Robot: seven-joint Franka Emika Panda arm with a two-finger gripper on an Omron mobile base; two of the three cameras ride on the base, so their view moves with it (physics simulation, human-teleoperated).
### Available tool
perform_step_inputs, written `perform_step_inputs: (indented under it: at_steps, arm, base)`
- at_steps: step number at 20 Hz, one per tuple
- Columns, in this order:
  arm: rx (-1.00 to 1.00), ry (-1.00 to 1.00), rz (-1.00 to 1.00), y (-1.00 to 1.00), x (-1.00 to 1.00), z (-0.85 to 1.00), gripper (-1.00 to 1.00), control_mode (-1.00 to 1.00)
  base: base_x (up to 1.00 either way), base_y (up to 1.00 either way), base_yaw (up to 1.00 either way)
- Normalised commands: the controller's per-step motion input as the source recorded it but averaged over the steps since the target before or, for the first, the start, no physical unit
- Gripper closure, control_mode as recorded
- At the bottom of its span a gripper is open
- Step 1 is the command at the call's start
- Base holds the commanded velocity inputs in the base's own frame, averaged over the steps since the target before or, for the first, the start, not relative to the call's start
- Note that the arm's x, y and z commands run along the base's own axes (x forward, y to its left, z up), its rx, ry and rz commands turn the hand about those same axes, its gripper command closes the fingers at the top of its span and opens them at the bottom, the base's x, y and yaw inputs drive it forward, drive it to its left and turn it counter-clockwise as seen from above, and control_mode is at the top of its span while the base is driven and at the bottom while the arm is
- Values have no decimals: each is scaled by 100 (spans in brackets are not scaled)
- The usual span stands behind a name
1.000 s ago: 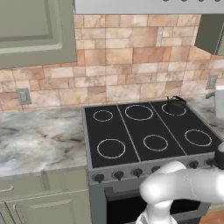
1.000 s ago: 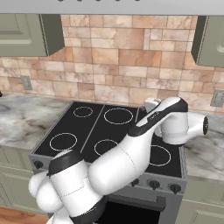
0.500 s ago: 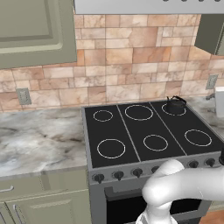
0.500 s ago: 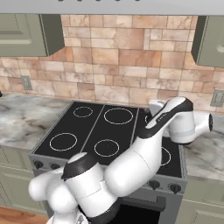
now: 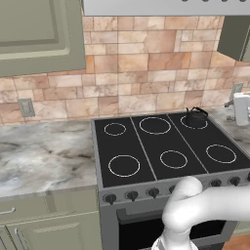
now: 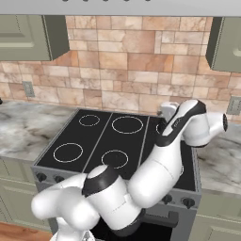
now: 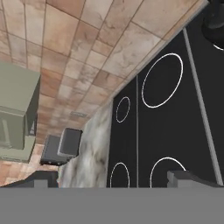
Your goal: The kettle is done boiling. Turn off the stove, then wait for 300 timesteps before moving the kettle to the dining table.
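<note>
So the gripper [image 7: 113,177] has its jaws spread wide apart with nothing between them, and in the hand view the two dark tips poke up at the bottom with the stove [image 7: 175,118] and its black glass top stretched out past them. Straight ahead of the jaws are white burner rings, and off in the far corner of that view, well apart from the tips, you can just catch the dark edge of the kettle [image 7: 215,22]. Past the glass on the other side there's a strip of marble counter [image 7: 85,148], the brick tile backsplash [image 7: 87,48], and a sage green cabinet [image 7: 17,113] beyond that. From the left base view the kettle [image 5: 195,117] sits on the back right burner of the stove [image 5: 166,151], right by the backsplash, with the arm's own white hand in view above the counter just beside the range. The knob row [image 5: 154,192] along the front is partly covered by the arm's white elbow. In the right base view the arm itself is what's in the way: its forearm crosses over the right side of the stove [image 6: 103,141] and covers the spot where the kettle is. Compared with a second ago, the arm has swung further right and the elbow sits at about the same height in the left base view; the kettle hasn't budged and the jaws are as wide as before.
</note>
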Motion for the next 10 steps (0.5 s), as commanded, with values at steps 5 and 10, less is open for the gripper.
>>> perform_step_inputs:
  at_steps: [5,10]
  arm:
    - [-7,0,0,0,23,-8,-100,-100]
    - [-6,0,3,0,9,-15,-100,-100]
  base:
    - [0,0,0]
    - [0,0,0]
